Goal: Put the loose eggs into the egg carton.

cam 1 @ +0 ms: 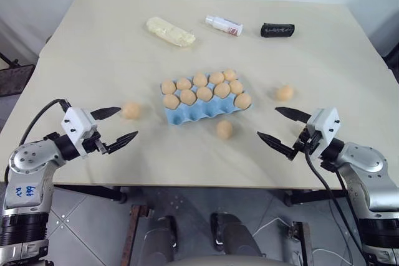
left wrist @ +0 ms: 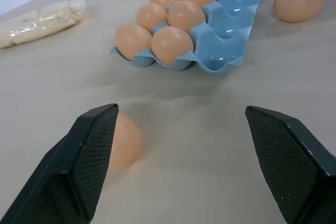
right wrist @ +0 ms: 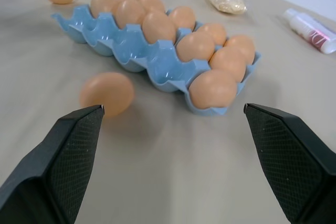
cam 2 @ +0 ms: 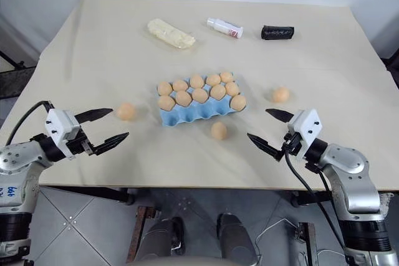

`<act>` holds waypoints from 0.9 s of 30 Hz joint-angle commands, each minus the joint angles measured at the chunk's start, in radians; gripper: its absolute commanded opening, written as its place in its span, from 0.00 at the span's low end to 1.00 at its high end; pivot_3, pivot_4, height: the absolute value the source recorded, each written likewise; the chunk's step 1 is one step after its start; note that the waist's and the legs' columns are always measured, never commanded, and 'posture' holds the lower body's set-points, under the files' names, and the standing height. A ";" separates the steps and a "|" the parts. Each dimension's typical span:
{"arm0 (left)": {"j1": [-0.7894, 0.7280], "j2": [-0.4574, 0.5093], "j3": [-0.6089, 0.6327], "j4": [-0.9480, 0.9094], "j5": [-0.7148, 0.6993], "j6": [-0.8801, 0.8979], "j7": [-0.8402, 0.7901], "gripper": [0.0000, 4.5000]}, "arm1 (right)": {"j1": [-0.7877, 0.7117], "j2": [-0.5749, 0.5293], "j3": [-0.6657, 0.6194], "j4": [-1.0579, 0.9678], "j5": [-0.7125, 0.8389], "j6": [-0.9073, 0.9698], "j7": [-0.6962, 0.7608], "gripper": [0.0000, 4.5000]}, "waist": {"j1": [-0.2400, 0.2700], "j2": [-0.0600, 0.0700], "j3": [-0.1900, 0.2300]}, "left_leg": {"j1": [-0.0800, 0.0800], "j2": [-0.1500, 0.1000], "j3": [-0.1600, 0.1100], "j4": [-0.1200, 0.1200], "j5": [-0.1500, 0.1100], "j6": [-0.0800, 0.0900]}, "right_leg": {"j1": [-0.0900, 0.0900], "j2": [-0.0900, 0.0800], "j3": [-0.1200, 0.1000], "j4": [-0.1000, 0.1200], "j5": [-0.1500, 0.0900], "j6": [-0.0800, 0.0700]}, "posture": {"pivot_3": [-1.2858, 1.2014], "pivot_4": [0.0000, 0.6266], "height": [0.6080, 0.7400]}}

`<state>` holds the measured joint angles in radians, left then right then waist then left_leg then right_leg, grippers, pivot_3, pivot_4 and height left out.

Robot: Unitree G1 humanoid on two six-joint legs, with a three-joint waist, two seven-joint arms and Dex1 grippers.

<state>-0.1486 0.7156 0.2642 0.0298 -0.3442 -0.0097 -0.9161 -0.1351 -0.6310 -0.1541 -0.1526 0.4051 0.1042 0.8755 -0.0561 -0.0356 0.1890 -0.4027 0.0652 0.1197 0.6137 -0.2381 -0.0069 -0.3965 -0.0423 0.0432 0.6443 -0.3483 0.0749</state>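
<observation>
Left eye view: the light blue moulded egg carton sits mid-table, its two far rows filled with tan eggs and its near row of cups bare but for one egg at the right end. Three loose smooth orange-tan eggs lie on the beige table: one to the carton's left, just beyond the left gripper; one just in front of the carton; one to its right, beyond the right gripper. Both grippers hover with fingers spread wide, grasping nothing.

The white bottle bears a red label, its print too small to read.
</observation>
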 commanded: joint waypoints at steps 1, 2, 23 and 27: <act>-0.013 -0.001 0.009 -0.005 0.001 -0.030 0.006 0.92 | -0.008 0.012 -0.003 -0.005 -0.006 -0.032 -0.006 1.00 | 0.001 0.000 0.000 | 0.000 0.000 0.000 0.000 0.000 0.000 | 0.000 0.000 0.000 0.000 0.000 0.000 | 0.52 0.24 1.00; -0.014 -0.004 0.004 -0.005 -0.003 -0.026 0.004 0.92 | -0.002 0.015 -0.011 -0.007 -0.007 -0.033 -0.012 1.00 | 0.001 0.000 0.000 | 0.000 0.000 0.000 0.000 0.000 0.000 | 0.000 0.000 0.000 0.000 0.000 0.000 | 0.52 0.24 1.00; -0.112 -0.134 -0.297 -0.058 0.003 -0.058 -0.178 0.92 | 0.371 0.112 -0.305 -0.070 -0.029 -0.035 -0.275 1.00 | 0.006 0.001 -0.001 | 0.008 -0.001 0.004 0.002 0.001 0.001 | 0.005 0.001 0.004 0.003 0.001 0.002 | 0.52 0.24 1.00; -0.113 -0.128 -0.294 -0.054 -0.011 -0.060 -0.203 0.92 | 0.273 0.061 -0.282 0.042 -0.043 -0.043 -0.232 1.00 | -0.004 0.001 -0.001 | 0.013 -0.001 0.005 0.002 0.001 0.001 | 0.009 0.001 0.006 0.005 0.001 0.001 | 0.52 0.24 1.00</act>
<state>-0.2643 0.5825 -0.0382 -0.0096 -0.3381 -0.0542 -1.1026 0.1867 -0.5278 -0.4338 -0.1658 0.3673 0.0812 0.6198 -0.0605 -0.0344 0.1883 -0.3894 0.0644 0.1250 0.6158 -0.2370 -0.0062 -0.3872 -0.0410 0.0496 0.6491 -0.3474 0.0764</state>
